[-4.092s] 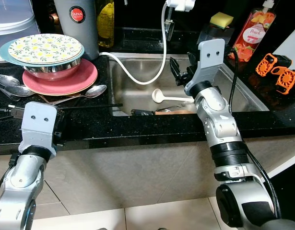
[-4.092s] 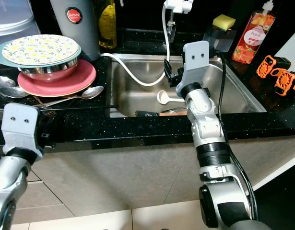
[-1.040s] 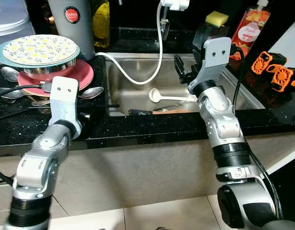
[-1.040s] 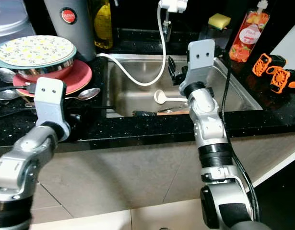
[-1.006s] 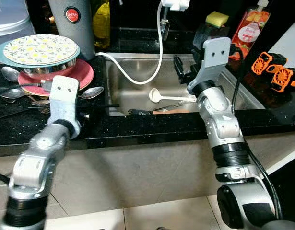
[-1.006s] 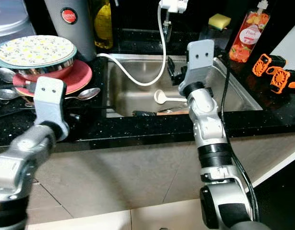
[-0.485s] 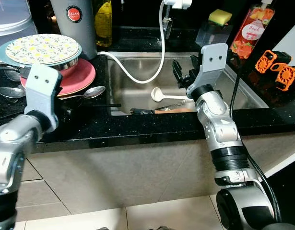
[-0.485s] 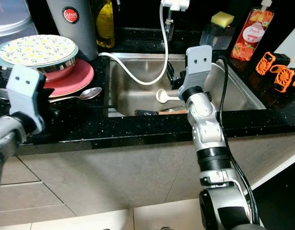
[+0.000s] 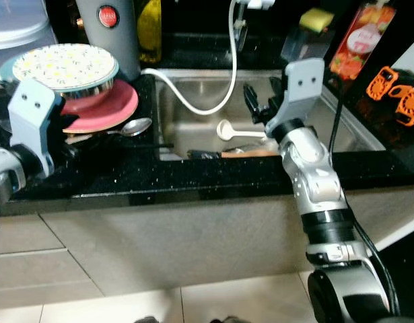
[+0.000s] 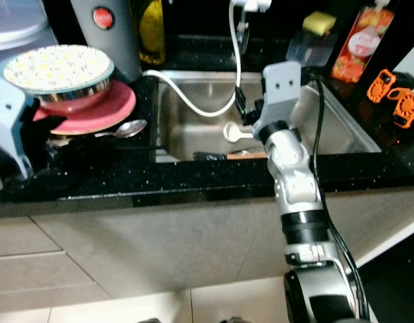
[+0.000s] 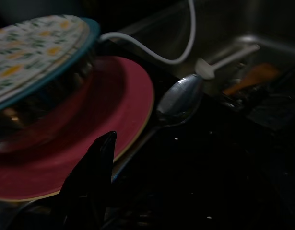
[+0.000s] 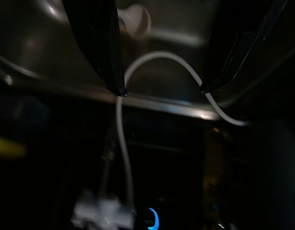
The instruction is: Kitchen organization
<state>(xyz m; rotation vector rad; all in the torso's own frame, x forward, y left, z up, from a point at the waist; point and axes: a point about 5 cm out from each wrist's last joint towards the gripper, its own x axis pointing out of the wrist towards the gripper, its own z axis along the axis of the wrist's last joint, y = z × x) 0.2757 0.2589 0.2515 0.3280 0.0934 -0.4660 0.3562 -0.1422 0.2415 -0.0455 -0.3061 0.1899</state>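
While the left gripper [image 11: 89,187] sat by the red plate [image 11: 85,143], couldn't tell its fingers; right gripper [image 12: 161,88] hung spread over the sink [image 9: 200,108].

Black speckled surface [image 9: 193,183] with steel sink [image 9: 328,128] set in middle. Left part: red plate [image 9: 116,108] under steel bowl [image 10: 72,91] topped by patterned plate [image 9: 64,66]; metal spoon [image 9: 129,126] just beside red plate's sink-side edge. Grey flask [image 9: 116,33] at back left. Back right: soap bottle [image 10: 355,44]; orange clips [image 9: 398,94] near right edge.
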